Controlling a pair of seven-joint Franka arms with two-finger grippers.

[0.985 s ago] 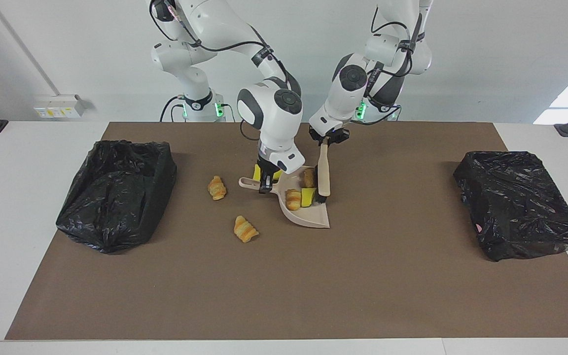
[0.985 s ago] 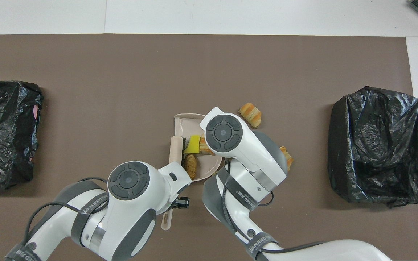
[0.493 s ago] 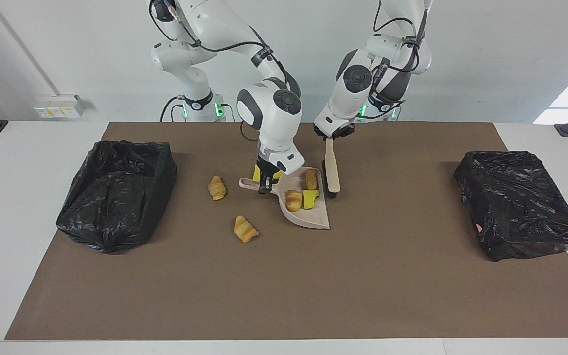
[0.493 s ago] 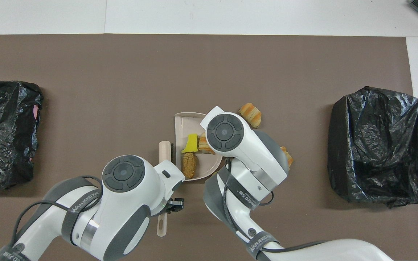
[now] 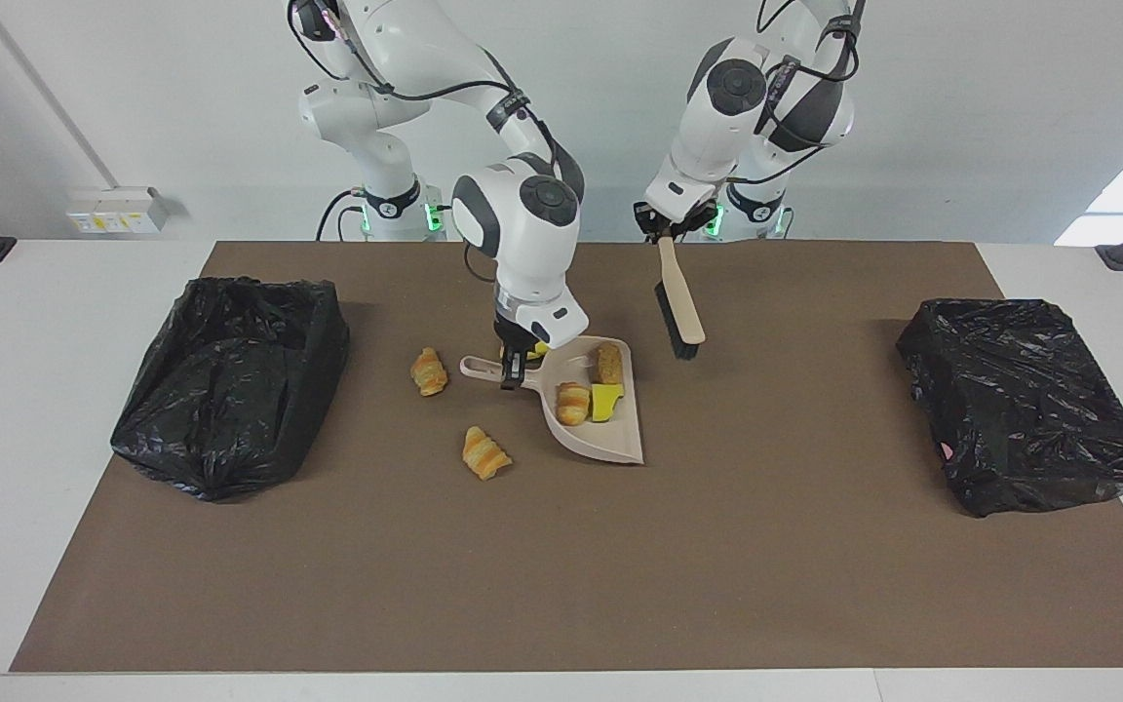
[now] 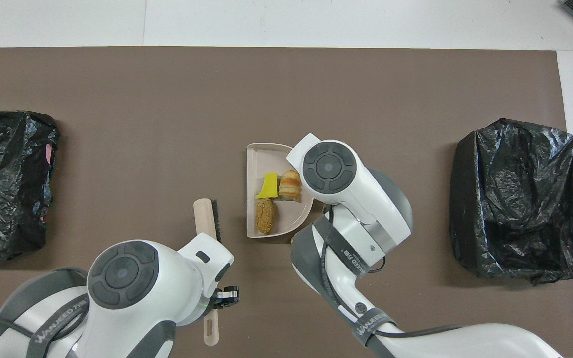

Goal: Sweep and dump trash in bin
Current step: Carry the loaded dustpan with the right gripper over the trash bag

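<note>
"WANJEED RIB" on band, left arm [image 6: 52, 318]; same on right arm [image 6: 361, 323] band, partly legible.

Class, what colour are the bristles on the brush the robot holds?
Black, on the brush; clearest in the facing view.

Dustpan [image 5: 600, 429] in the right claw [image 5: 515, 369] by its handle, three trash bits [image 5: 589, 395] in the pan, two pastries [image 5: 430, 371] on the tabletop [image 5: 815, 565] beside that claw, brush [image 5: 678, 302] hanging from the left claw [image 5: 664, 232]

You had two black bags [image 5: 230, 385] [image 5: 1025, 405], one dustpan [image 5: 596, 434], one brush [image 5: 680, 307], three pastries [image 5: 429, 371] [image 5: 484, 453] [image 5: 573, 403], three sponges [image 5: 606, 401] [image 5: 542, 348] and one bread lump [image 5: 608, 363].
</note>
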